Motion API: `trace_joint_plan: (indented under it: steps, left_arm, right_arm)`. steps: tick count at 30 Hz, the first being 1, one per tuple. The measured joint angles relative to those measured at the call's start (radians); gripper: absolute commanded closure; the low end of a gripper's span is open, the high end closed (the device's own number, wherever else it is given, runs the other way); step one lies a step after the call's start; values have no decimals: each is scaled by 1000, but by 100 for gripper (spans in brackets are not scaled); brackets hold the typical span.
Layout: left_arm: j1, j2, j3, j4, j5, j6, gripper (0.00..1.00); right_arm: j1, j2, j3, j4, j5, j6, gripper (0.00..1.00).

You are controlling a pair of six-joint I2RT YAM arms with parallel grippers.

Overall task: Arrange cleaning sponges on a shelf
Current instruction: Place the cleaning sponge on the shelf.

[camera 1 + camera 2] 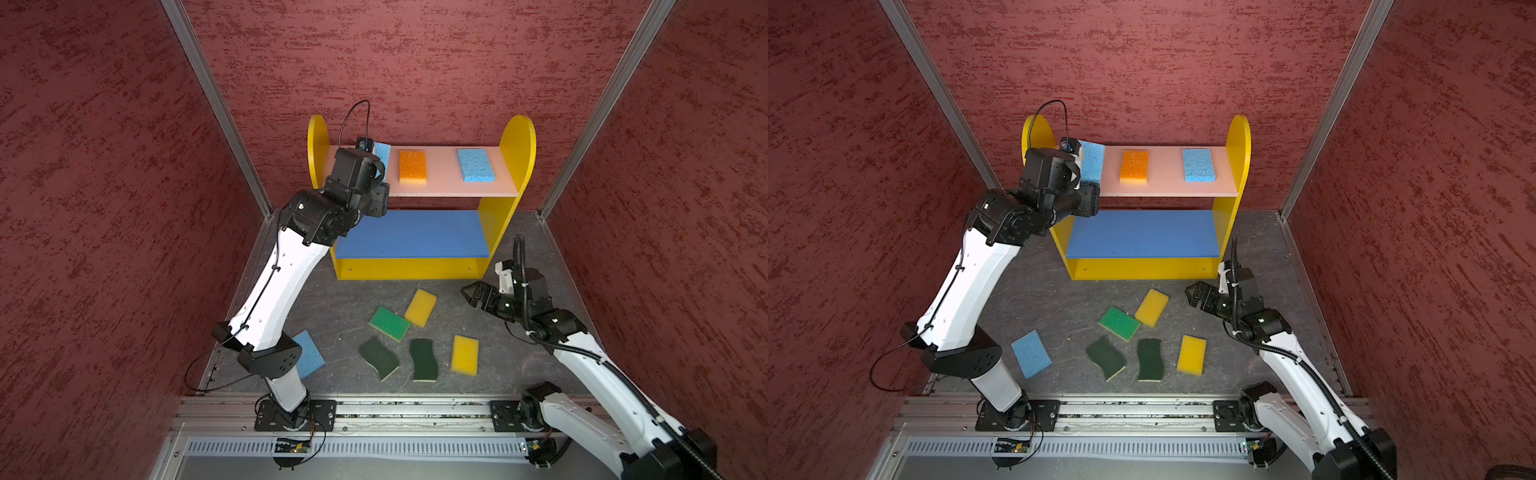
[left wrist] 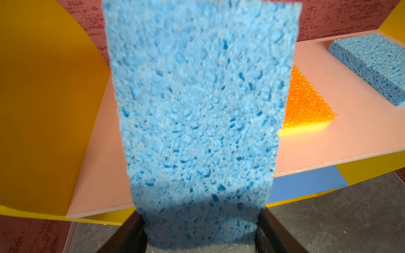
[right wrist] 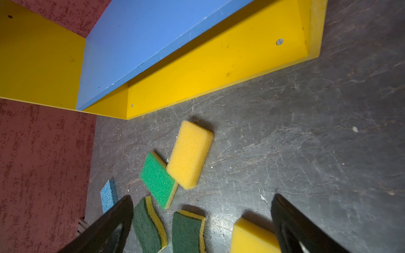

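The left end effector [image 2: 200, 229] clamps a light blue sponge [image 2: 201, 109] above the shelf's [image 1: 516, 141] pink top board [image 1: 442, 176]; the right end effector [image 3: 202, 196] hangs wide open before the shelf.

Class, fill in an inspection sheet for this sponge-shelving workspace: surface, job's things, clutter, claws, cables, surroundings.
Surface: dark grey mat, scuffed.
Job's things: shelf upright. Its pink top board carries the orange-topped sponge and the shelved blue sponge. Its blue middle board is bare. On the mat lie the loose blue sponge, bright green sponge, two yellow sponges and two dark green wavy sponges.
Clutter: nothing seen.
Claws: left claw shut on the held blue sponge at the top board's left end. Right claw open, empty, above the mat.
Cables: black cable loops above the left wrist. Ribbed hose runs along the right arm.
Surroundings: red textured walls, metal rail in front.
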Motion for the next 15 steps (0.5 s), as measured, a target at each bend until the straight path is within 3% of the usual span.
trace_joint_plan:
  steps: [15]
  left_arm:
    - [75,45,3,40,10,-35,28]
  right_arm:
    - [0,8,-26,24,-6,14,1]
